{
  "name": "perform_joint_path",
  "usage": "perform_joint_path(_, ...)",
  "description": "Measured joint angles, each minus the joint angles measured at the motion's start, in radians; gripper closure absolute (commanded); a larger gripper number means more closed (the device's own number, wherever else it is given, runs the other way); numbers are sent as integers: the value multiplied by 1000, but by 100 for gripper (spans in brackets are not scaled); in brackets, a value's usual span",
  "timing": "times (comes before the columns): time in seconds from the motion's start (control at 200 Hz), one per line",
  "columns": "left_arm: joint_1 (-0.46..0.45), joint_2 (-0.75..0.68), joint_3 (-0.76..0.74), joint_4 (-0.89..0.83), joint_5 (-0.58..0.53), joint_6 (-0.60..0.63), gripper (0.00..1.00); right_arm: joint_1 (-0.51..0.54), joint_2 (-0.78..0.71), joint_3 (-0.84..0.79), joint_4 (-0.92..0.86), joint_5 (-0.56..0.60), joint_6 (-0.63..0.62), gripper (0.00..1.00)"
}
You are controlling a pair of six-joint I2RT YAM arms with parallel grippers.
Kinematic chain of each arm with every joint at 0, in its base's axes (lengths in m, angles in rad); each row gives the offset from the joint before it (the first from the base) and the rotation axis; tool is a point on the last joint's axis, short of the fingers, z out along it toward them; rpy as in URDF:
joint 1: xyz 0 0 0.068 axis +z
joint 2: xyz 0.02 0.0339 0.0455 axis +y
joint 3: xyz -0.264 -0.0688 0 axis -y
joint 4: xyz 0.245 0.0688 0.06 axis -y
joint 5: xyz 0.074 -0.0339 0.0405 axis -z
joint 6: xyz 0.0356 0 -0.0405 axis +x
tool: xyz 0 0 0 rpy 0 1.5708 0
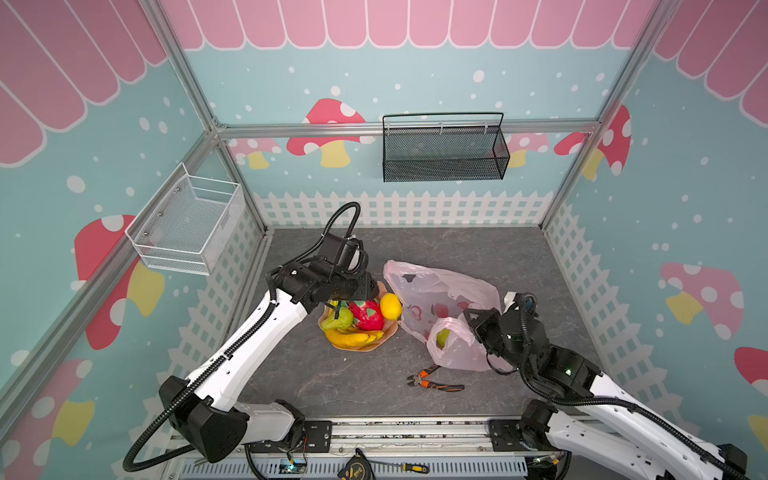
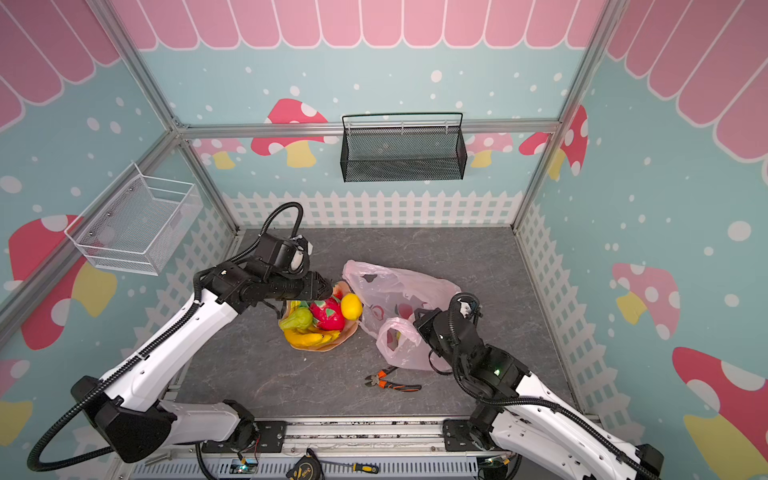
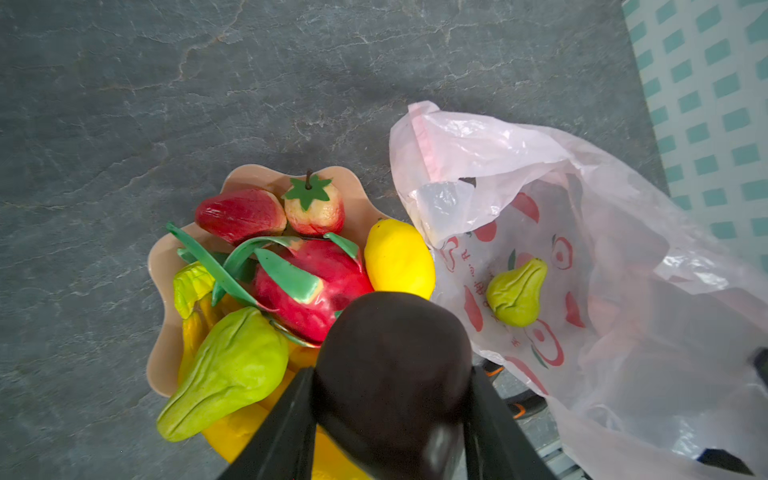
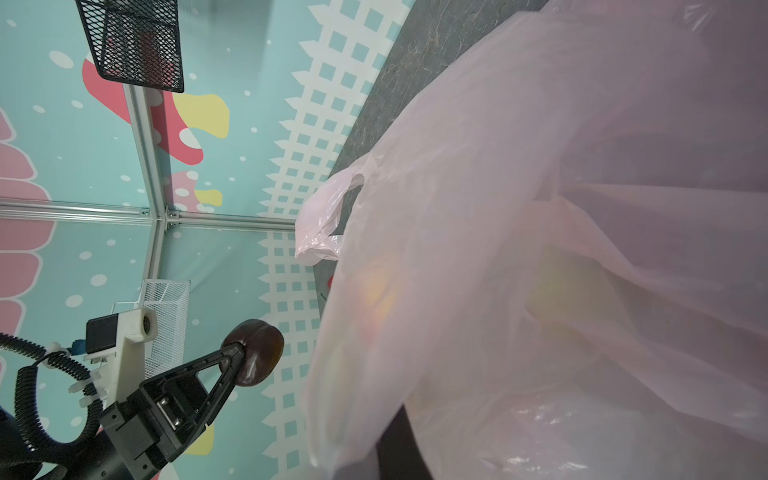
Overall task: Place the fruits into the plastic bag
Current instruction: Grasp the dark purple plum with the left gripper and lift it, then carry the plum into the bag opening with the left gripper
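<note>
Left hand (image 3: 391,374), half open, clamps the dark brown fruit (image 4: 257,355) above the plate (image 3: 160,266), beside the plastic bag (image 1: 440,291). Right hand (image 1: 471,320), shut, seemingly pinches its rim; if that sags, the fruit could miss.

White-shelled arms (image 1: 257,332), black joints, ribbed black cables (image 4: 24,407), black left tool (image 3: 390,374), triangular fingers (image 3: 286,428).

right end effector (image 1: 471,320) at edge of plastic bag (image 1: 440,291), bananas (image 1: 349,338) half-covered

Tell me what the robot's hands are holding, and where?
Left gripper pinches the dark brown fruit by its sides; right gripper grips the plastic bag at its edge.
</note>
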Motion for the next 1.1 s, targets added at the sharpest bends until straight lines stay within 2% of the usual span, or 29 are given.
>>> perform_joint_path(0.29,-1,-2,-64,103,228,-97,58,0,-1,0,-5,-2,0,100)
perform_joint_path(0.48,-46,15,-99,183,305,-164,58,0,1,0,-6,-8,0,100)
perform_joint_path(0.695,-107,79,-119,260,327,-215,58,0,13,0,-3,-15,0,100)
perform_joint_path(1.1,-173,241,-182,435,304,-320,59,0,26,0,12,-20,0,100)
